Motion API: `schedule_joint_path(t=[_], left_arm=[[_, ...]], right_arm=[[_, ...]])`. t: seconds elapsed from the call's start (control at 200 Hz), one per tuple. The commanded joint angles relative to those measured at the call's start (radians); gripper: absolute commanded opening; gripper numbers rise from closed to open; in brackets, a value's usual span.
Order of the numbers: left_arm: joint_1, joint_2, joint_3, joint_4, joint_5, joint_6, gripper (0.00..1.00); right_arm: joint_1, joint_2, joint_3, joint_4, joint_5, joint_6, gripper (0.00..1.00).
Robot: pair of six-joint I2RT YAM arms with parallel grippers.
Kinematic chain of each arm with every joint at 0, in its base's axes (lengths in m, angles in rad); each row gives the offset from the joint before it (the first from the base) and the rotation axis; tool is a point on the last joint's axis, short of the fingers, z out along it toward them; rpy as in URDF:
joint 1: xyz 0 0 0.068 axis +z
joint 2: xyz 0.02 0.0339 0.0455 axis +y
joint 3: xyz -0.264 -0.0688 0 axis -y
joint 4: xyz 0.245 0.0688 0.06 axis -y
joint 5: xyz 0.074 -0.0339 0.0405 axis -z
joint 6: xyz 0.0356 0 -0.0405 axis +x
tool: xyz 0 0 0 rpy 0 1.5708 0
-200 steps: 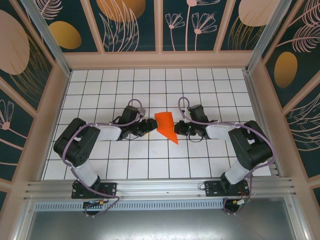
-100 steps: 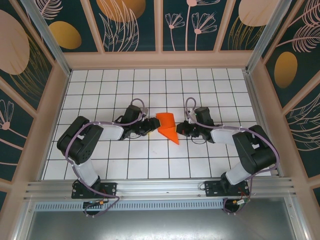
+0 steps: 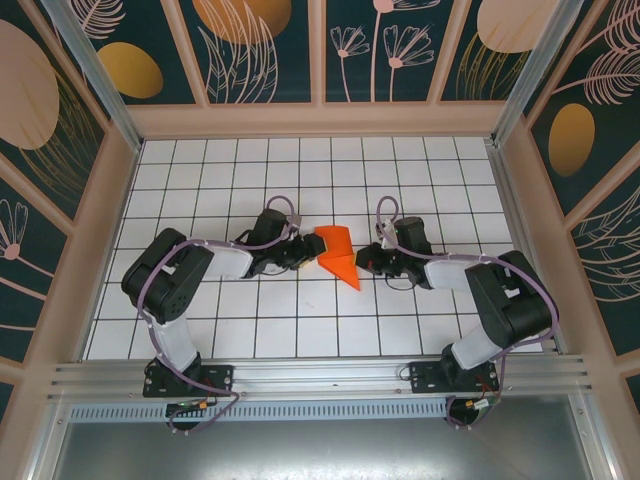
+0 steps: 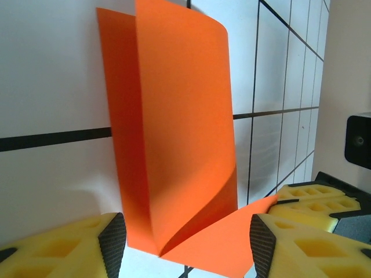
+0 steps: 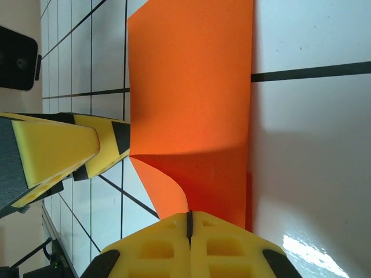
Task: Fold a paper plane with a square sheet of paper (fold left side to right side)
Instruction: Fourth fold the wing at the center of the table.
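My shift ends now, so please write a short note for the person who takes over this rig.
Left gripper: open, fingers either side of a paper corner.
Right gripper: shut, tips at the paper's opposite edge; pinch unclear.
Orange sheet of paper: between the grippers, partly folded, one flap raised.
Done: some creases.
Remaining: flatten the flap, finish the folding.

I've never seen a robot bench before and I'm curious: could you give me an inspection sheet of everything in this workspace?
Surface: white tiled table, dark grid lines.
Job's things: orange paper, partly folded, one flap raised.
Clutter: nothing seen.
End effectors: left end effector open, straddling the paper's end; right end effector shut on a paper corner.
Cables: purple cables looping along both arms.
Surroundings: floral wall panels; metal rail at near edge.
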Motion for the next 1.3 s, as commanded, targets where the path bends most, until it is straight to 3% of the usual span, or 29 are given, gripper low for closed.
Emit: schedule_joint_path(t=[0.0,0.195,0.4,0.711,0.831,0.961,1.071,1.296], left_arm=[[-0.017,0.032,0.029,0.032,0.029,-0.016,0.61],[-0.023,0.047,0.048,0.035,0.035,-0.018,0.59],[-0.023,0.030,0.044,0.034,0.026,-0.020,0.49],[-0.025,0.015,0.047,0.038,0.031,-0.023,0.43],[-0.025,0.014,0.047,0.047,0.038,-0.025,0.43],[-0.024,0.007,0.046,0.052,0.044,-0.026,0.43],[-0.026,0.005,0.048,0.050,0.050,-0.023,0.43],[-0.024,0.010,0.066,0.037,0.062,-0.019,0.43]], right_arm=[[-0.007,0.000,-0.016,0.040,-0.027,0.008,0.00],[-0.009,-0.003,-0.020,0.041,-0.028,0.008,0.00],[-0.008,-0.006,-0.006,-0.018,0.022,-0.026,0.00],[0.000,-0.129,0.067,-0.263,0.271,-0.163,0.45],[0.021,-0.204,0.075,-0.324,0.357,-0.192,0.54],[0.090,-0.297,0.077,-0.369,0.460,-0.209,0.54],[0.213,-0.355,0.076,-0.391,0.582,-0.211,0.53],[0.401,-0.294,0.074,-0.355,0.742,-0.170,0.50]])
